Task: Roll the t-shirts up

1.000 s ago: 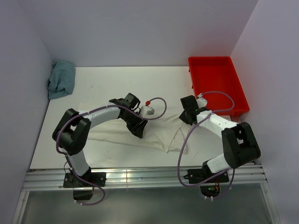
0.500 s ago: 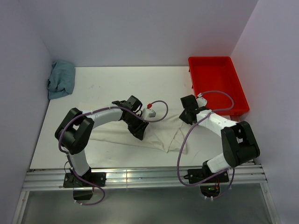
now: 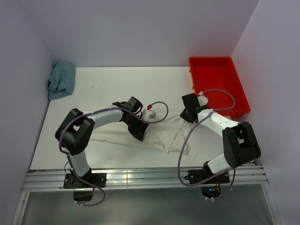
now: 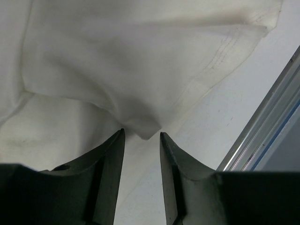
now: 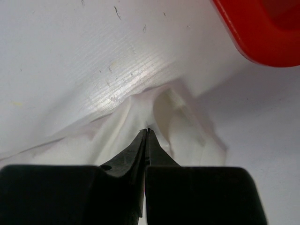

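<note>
One cream-white t-shirt (image 3: 112, 133) lies spread and wrinkled across the near half of the table. My left gripper (image 3: 139, 133) is low over the shirt's middle. In the left wrist view the left gripper (image 4: 142, 134) is open, and a pointed fold of the t-shirt (image 4: 140, 70) hangs just at the gap between its tips, not pinched. My right gripper (image 3: 187, 116) is at the shirt's right end. In the right wrist view the right gripper (image 5: 147, 131) is shut, and creases of the t-shirt (image 5: 187, 136) run in toward its tips.
A red bin (image 3: 218, 84) stands at the back right, its corner (image 5: 262, 28) close to my right gripper. A teal cloth (image 3: 61, 78) lies bunched at the back left. A metal rail (image 3: 140, 178) runs along the table's near edge, seen as the rail (image 4: 267, 136) beside the shirt's hem.
My left gripper has edged slightly toward the middle of the shirt and its jaws have narrowed a little. My right gripper has shifted a little back.
</note>
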Available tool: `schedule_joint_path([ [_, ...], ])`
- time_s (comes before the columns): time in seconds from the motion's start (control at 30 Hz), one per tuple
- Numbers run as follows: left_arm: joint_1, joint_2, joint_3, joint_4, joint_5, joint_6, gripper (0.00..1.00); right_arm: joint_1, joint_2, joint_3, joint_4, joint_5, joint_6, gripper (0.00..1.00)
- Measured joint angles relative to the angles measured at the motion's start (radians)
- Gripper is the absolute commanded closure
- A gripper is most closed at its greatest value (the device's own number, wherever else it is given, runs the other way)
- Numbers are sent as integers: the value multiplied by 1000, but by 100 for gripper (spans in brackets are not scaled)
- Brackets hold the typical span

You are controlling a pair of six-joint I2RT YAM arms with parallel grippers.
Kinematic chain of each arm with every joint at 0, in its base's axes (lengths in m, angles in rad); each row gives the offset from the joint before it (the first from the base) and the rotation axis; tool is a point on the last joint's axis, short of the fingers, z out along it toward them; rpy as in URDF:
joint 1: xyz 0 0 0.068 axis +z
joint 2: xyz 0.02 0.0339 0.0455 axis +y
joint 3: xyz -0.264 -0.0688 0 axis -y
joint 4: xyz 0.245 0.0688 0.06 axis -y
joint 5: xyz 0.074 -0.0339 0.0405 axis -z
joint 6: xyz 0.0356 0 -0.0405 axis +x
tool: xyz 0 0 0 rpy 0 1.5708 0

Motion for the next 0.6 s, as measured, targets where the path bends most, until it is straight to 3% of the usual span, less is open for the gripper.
schedule_joint_path([
  [0.2, -4, 5, 0, 0, 2, -3, 76, 0, 0, 2, -1, 0, -4, 100],
  [0.6, -6, 16, 3, -8, 2, -2, 100, -14, 9, 44, -15, 0, -18, 100],
])
